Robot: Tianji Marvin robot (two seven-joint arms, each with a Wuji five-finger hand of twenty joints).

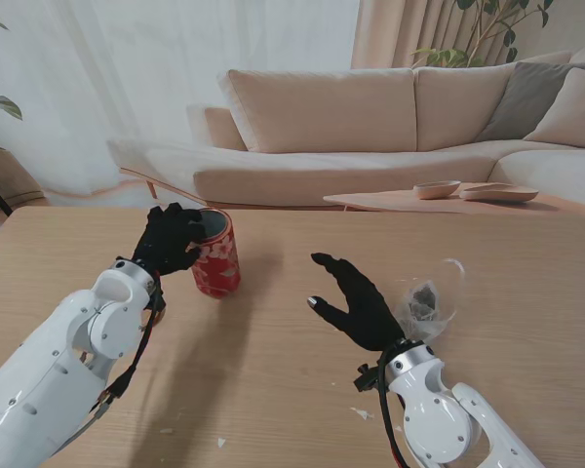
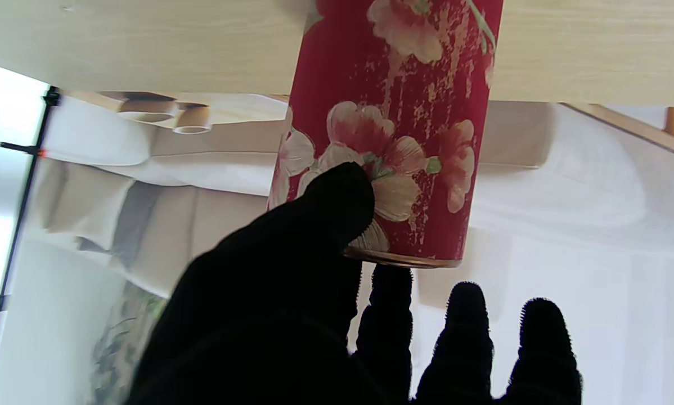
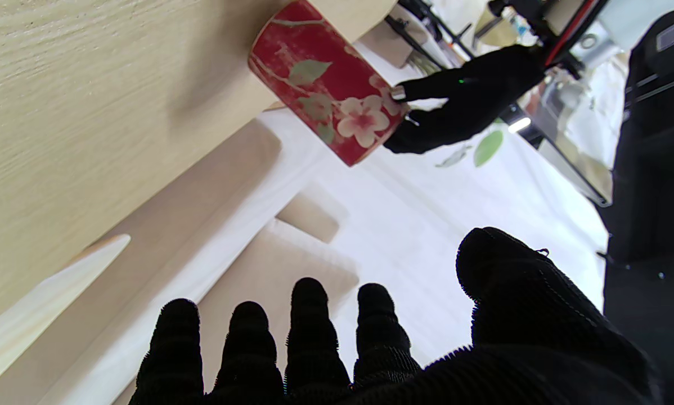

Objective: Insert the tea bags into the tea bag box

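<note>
Bracing tea bag box w/ my left hand wrapped on it; right hand spread, holding nothing, right of box. Clear tea bag packet beside that hand — nothing inserted yet, I judge.

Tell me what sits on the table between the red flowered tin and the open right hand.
Nothing: in the stand view, only bare wooden table lies between the red flowered tin and the right hand.
</note>
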